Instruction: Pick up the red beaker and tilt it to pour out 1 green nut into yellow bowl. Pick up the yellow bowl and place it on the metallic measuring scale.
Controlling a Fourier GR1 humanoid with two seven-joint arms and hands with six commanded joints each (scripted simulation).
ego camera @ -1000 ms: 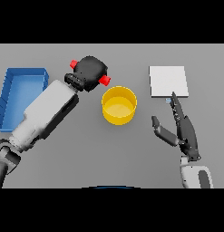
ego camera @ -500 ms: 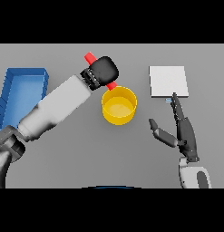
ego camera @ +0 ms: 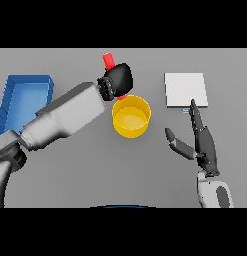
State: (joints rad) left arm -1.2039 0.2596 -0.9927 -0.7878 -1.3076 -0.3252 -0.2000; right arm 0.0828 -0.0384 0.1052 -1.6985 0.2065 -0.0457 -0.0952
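Observation:
My left hand (ego camera: 118,80) is shut on the red beaker (ego camera: 109,61), held in the air just above and behind the far left rim of the yellow bowl (ego camera: 131,117). Only the beaker's top end and a sliver below the hand show; the rest is hidden in the fist. The beaker leans, its lower end toward the bowl. No green nut is visible. The bowl stands on the table's middle. The metallic measuring scale (ego camera: 185,89), a pale square plate, lies to the right behind it. My right hand (ego camera: 201,142) is open near the scale's front edge, fingers straight.
A blue tray (ego camera: 24,97) sits at the far left of the table, partly behind my left forearm.
The left hand has carried the beaker to the right, from left of the bowl to over its far rim, and turned it. The right hand has stayed put.

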